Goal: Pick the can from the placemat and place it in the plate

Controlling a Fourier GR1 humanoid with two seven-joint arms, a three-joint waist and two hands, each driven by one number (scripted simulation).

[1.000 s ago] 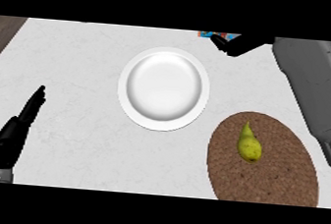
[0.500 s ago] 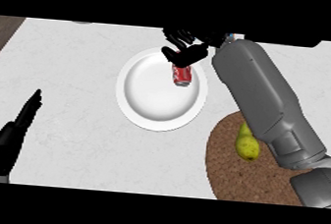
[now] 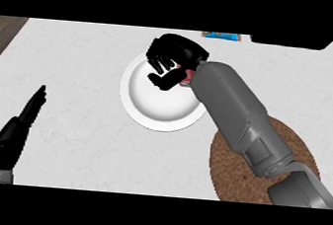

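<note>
Head view gives you only a sliver of the small red can (image 3: 188,76): it sits on the upper right part of the round white plate (image 3: 156,104), mostly hidden behind the black right hand (image 3: 170,60). You can see that hand's fingers and thumb half curled, holding nothing, with the palm turned down toward the plate's upper rim. The can rests on the plate, let go. The grey right forearm (image 3: 235,115) runs diagonally from the lower right up to the hand, crossing the plate's right edge and covering much of the round brown woven placemat (image 3: 231,164) that lies just beside the plate at lower right. Your left hand (image 3: 18,127) shows near the left edge on the pale marbled counter (image 3: 78,68), fingers straight and pointing up, open and holding nothing, well apart from the plate. At the counter's far edge you can make out a small blue object (image 3: 221,36) and a dark block (image 3: 288,42).
</note>
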